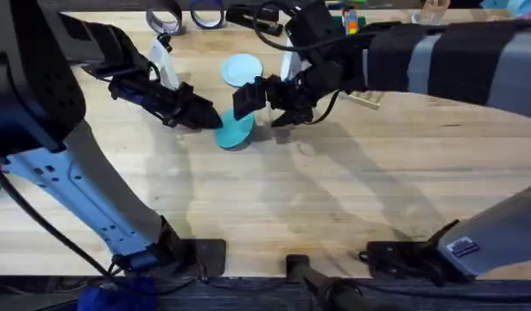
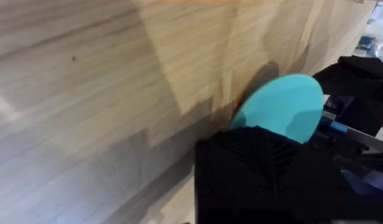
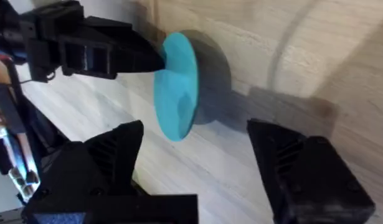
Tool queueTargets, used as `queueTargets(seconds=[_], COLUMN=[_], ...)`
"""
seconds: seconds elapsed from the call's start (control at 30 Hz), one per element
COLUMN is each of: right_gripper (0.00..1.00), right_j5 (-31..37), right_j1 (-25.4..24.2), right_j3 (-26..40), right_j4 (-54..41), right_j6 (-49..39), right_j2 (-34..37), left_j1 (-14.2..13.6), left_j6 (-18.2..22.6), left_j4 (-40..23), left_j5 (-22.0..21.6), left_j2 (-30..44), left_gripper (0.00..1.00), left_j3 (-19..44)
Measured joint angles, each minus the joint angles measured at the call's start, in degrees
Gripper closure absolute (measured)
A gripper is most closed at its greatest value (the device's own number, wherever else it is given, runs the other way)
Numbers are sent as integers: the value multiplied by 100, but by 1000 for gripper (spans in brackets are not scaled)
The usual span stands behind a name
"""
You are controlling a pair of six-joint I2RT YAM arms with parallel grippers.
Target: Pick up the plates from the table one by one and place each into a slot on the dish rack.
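The teal plate stands on edge on the table, and my left gripper is shut on its rim. The left wrist view shows that plate rising past a black finger. My right gripper hovers just right of the plate, open, with nothing between its fingers. From the right wrist, the teal plate sits ahead of the open right gripper, with the left gripper clamped on its edge. The pale light-blue plate lies flat farther back. A pale wooden edge beside the right arm may be the dish rack, mostly hidden.
Two tape rolls lie at the table's far edge, with coloured items behind the right arm. Open wooden tabletop stretches across the front and middle.
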Motion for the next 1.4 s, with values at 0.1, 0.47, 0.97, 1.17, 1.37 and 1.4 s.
queueTargets(seconds=[0.1, 0.47, 0.97, 1.17, 1.37, 1.4], right_gripper=[6, 6, 6, 78, 397, 413], right_j5=[-49, -108, -119, -121, -123, -121], right_j1=[24, 285, 285, 285, 285, 285], right_j3=[1, 3, 12, 12, 12, 12], right_j4=[133, 599, 852, 846, 840, 840], right_j6=[1, 161, 1198, 1341, 1409, 1407], right_j2=[12, 386, 521, 521, 521, 521], left_j1=[0, 0, 0, 0, -2, 0], left_j6=[0, 0, 0, 0, 0, 0], left_j4=[1, 7, 23, 25, 65, 65], left_j5=[0, 0, 4, 7, 37, 37], left_j2=[0, 0, 0, 0, 0, 0], left_gripper=[961, 961, 961, 961, 961, 961], left_j3=[0, 0, 0, 0, 0, 0])
